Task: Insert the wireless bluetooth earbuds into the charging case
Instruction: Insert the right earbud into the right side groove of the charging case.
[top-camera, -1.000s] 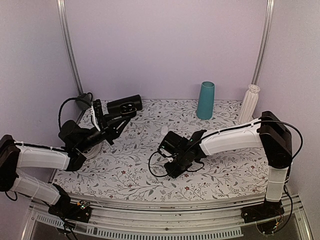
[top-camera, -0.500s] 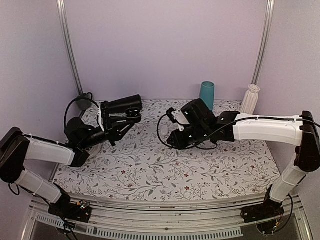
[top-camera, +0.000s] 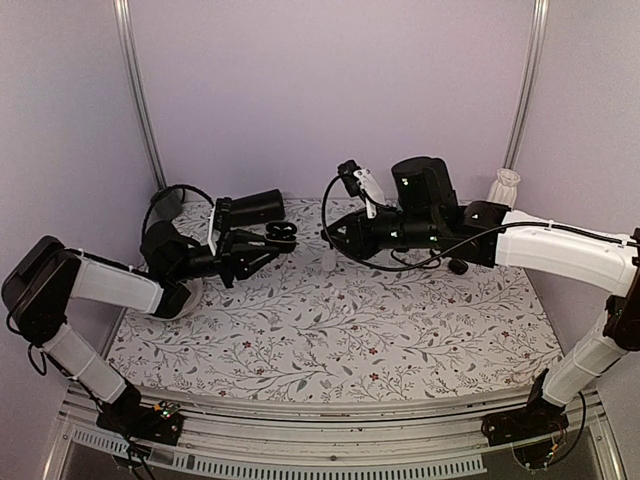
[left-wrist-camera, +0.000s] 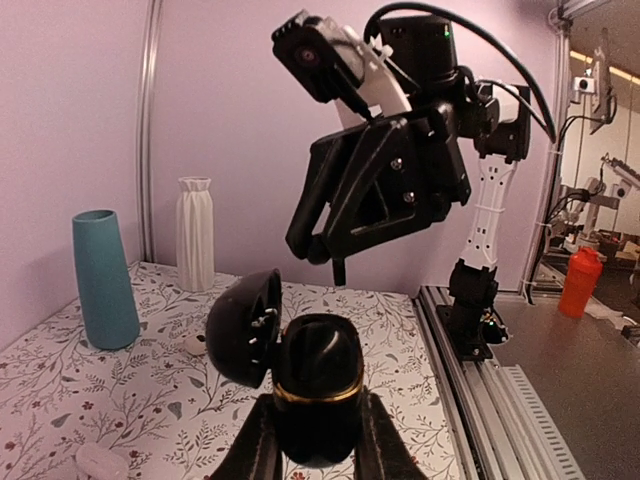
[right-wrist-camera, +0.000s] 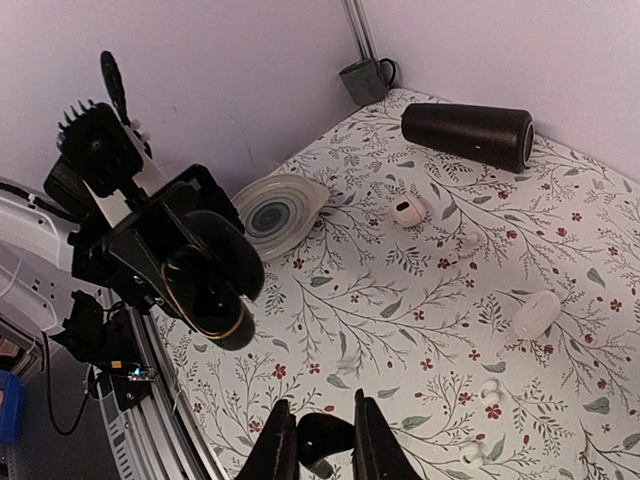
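left gripper (left-wrist-camera: 318, 445): clenched around the base of the charging case (left-wrist-camera: 318, 385), holding it up off the floral table (top-camera: 330, 330).
case lid (left-wrist-camera: 245, 325): swung open to one side; the mouth faces up.
right gripper (right-wrist-camera: 318, 448): pinched on a small black earbud (right-wrist-camera: 324, 436) at the fingertips.
case from the right jaws: ahead and lower, near but apart.
axis: the bud's stem seems to hang downward, roughly in line with the open mouth.
nearer arm: the right, which carries the bud; the left only presents the case.
next, likely: a short descent into a socket.
second earbud: cannot tell where it is.
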